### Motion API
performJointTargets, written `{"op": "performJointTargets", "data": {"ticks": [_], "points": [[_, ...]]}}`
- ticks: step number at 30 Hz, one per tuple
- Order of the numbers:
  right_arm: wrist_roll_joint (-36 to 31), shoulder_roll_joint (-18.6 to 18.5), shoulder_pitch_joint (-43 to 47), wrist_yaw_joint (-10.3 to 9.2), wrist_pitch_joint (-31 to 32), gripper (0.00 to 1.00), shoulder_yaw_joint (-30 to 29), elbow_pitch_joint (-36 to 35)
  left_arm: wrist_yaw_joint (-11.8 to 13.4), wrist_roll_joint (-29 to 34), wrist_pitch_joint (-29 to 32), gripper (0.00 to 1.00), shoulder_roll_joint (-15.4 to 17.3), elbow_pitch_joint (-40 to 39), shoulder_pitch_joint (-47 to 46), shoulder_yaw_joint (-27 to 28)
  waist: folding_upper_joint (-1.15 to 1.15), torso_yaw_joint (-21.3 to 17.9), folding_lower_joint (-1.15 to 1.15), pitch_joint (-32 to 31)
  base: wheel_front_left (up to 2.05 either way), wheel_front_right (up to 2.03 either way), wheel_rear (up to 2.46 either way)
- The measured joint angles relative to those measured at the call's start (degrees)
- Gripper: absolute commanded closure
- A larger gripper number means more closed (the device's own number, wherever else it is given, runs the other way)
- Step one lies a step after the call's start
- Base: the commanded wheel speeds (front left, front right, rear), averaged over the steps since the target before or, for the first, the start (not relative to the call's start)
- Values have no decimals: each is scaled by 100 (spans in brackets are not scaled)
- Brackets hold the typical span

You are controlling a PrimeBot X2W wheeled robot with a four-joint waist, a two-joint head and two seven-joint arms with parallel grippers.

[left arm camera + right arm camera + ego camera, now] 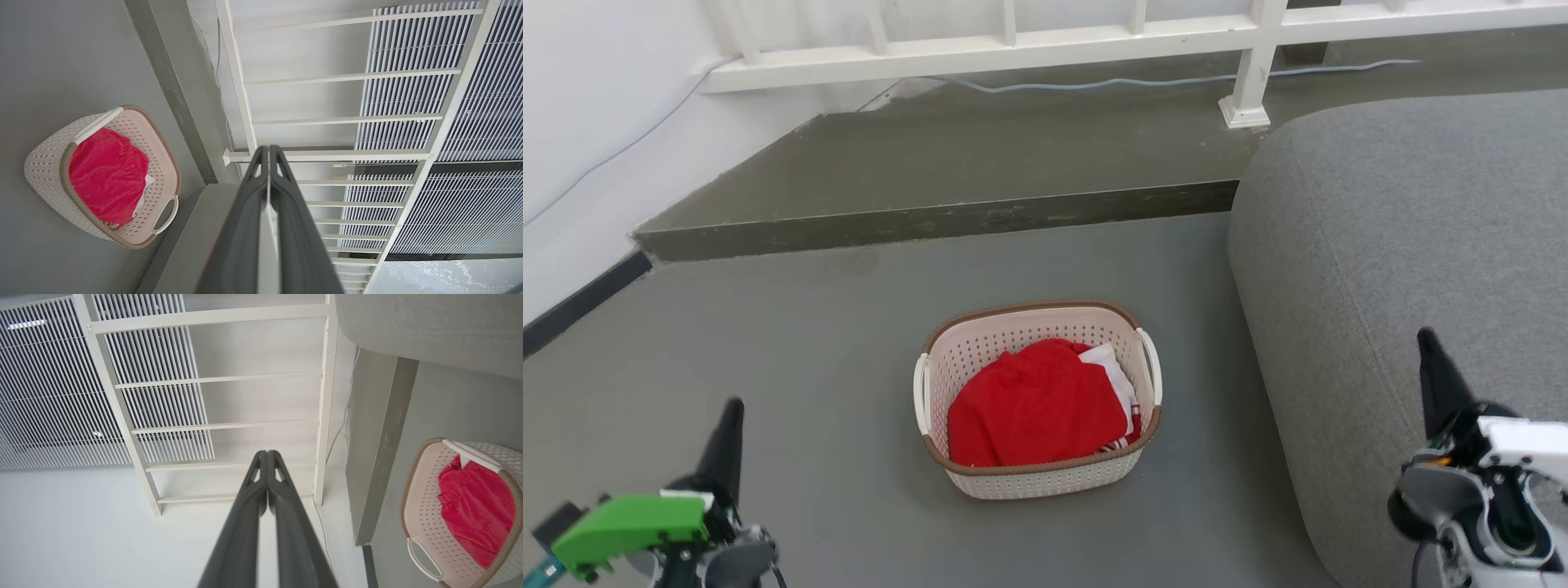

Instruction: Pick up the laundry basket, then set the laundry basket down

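Note:
The laundry basket (1013, 482), cream-white and perforated with a brown rim and white side handles, rests on the grey floor in the middle of the head view. Red cloth (1033, 404) and a bit of white cloth fill it. It also appears at the left of the left wrist view, laundry basket (41, 167), and at the right edge of the right wrist view, laundry basket (425, 522). My left gripper (731, 408) hangs at the lower left, well left of the basket, fingers pressed together and holding nothing. My right gripper (1425, 339) hovers at the lower right over the sofa, also shut and empty.
A grey sofa (1405, 245) stands close to the basket's right side. Behind the basket a raised dark step (931, 220) crosses the floor, with a white railing (1013, 49) and a cable beyond. A white wall (588, 122) runs along the left.

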Motion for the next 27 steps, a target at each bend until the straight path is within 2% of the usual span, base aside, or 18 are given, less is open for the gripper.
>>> {"op": "performJointTargets", "data": {"ticks": [1,5,15,27], "points": [[0,29,43,-2,0,0,3,64,4,0,0,0,-21,64,38,-2,0,0,0,0,0,0,0],[0,153,292,-7,-1,0,26,266,7,1,-2,0,-124,254,241,-41,0,0,0,0,0,0,0],[-112,156,308,-7,-114,0,156,243,7,82,-159,0,-124,176,253,-172,0,1,0,-1,0,0,0],[-880,152,306,-57,-314,0,371,152,9,797,-394,0,-91,5,253,-383,0,5,0,-5,0,0,0]]}}
